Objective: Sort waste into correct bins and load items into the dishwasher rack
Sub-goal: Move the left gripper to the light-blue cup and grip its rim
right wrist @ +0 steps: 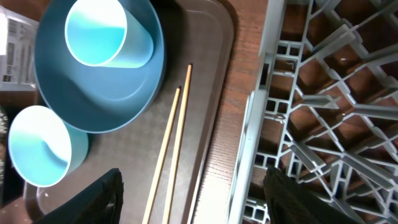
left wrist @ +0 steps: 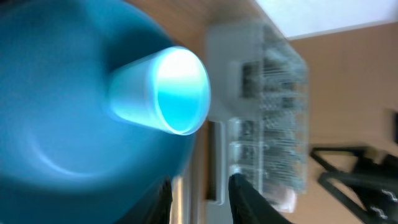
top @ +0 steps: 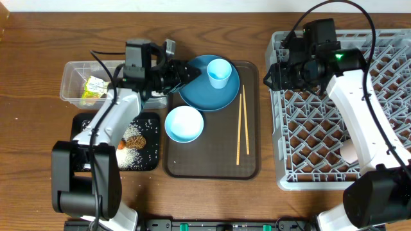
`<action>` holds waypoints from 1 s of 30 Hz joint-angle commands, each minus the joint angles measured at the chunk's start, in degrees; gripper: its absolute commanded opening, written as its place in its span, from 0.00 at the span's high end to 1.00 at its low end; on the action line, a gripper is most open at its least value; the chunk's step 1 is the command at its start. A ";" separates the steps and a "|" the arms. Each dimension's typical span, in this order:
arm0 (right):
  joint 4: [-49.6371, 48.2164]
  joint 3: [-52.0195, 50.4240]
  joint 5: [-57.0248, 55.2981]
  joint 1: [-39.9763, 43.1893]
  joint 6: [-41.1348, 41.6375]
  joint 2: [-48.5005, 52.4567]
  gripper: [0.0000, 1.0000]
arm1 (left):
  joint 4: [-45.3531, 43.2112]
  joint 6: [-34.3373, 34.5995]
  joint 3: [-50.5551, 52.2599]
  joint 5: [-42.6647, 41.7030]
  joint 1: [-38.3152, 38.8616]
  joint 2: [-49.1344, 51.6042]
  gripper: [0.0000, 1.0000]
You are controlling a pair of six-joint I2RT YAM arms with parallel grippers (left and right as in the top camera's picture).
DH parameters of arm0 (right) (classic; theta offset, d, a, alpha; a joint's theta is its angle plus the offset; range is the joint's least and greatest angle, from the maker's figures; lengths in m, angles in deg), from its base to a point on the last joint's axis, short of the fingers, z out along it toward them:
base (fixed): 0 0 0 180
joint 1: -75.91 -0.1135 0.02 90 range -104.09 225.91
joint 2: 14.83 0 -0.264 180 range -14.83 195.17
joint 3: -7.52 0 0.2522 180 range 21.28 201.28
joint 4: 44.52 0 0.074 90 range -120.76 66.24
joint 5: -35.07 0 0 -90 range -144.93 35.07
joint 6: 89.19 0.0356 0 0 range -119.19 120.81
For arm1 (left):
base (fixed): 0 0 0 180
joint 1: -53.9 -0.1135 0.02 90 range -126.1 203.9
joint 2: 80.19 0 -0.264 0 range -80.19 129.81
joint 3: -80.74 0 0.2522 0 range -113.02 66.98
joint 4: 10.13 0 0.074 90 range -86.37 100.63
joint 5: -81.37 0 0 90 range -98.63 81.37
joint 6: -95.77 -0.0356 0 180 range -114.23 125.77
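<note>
The round blue plate (top: 204, 93) lies on a dark brown tray (top: 212, 160) with the light-blue cup (top: 219, 72) standing on it. My left gripper (top: 187, 70) is at the plate's left rim. In the left wrist view its fingers (left wrist: 202, 202) stand apart with chopsticks, tray edge and rack visible between them, the plate (left wrist: 56, 112) just left of the gap. The pale bowl (top: 184, 124) and chopsticks (top: 243, 125) also lie on the tray. My right gripper (top: 270, 77) hangs open over the left wall of the dishwasher rack (top: 347, 109), nothing between its fingers (right wrist: 198, 199).
A clear tub (top: 70, 80) at the left holds a yellow-green wrapper (top: 94, 86). In front of it a black tray (top: 154, 163) carries rice, a carrot (top: 121, 145) and a brown piece (top: 135, 140). A small pale object (top: 349, 153) lies in the rack, partly behind my right arm.
</note>
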State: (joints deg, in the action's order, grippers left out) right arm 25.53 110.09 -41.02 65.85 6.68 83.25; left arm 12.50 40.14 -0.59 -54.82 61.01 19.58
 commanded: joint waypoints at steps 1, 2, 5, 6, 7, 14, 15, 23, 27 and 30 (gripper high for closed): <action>0.22 0.33 -2.38 -1.01 1.36 -0.59 0.35 | 6.21 -6.23 -7.15 19.45 2.45 -0.11 0.65; 0.33 0.31 -2.51 -1.01 1.36 -0.59 0.35 | 8.44 -7.19 -8.44 23.69 3.48 -0.11 0.63; 0.70 0.31 -2.60 -1.01 1.36 -0.59 0.34 | 12.79 -9.29 -11.34 33.16 7.30 -0.11 0.58; 0.74 0.31 -2.60 -1.01 1.36 -0.59 0.33 | 13.27 -9.29 -11.80 35.36 8.83 -0.11 0.57; 0.79 0.31 -2.60 -1.01 1.36 -0.59 0.32 | 13.33 -9.31 -11.91 37.11 10.10 -0.11 0.56; 2.69 0.26 -3.85 -1.01 1.33 -0.59 0.30 | 10.64 -9.53 -11.89 47.95 14.80 1.92 0.56; 3.08 0.26 -4.50 -1.01 1.33 -0.59 0.30 | 9.60 -9.51 -11.89 47.93 14.86 2.64 0.56; 3.50 0.20 -6.03 -1.07 1.36 -0.59 0.29 | 3.45 -9.49 -11.89 42.03 14.99 8.02 0.56; 3.61 0.20 -6.03 -1.05 1.33 -0.59 0.29 | 2.38 -9.22 -11.89 39.30 15.39 9.73 0.56; 3.76 0.20 -6.03 -1.05 1.36 -0.57 0.29 | 2.67 -9.22 -11.87 39.30 15.80 10.58 0.56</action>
State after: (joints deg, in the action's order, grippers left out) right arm 29.09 110.09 -46.46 65.28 7.42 83.25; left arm 15.23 31.22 -11.60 -14.28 76.31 29.59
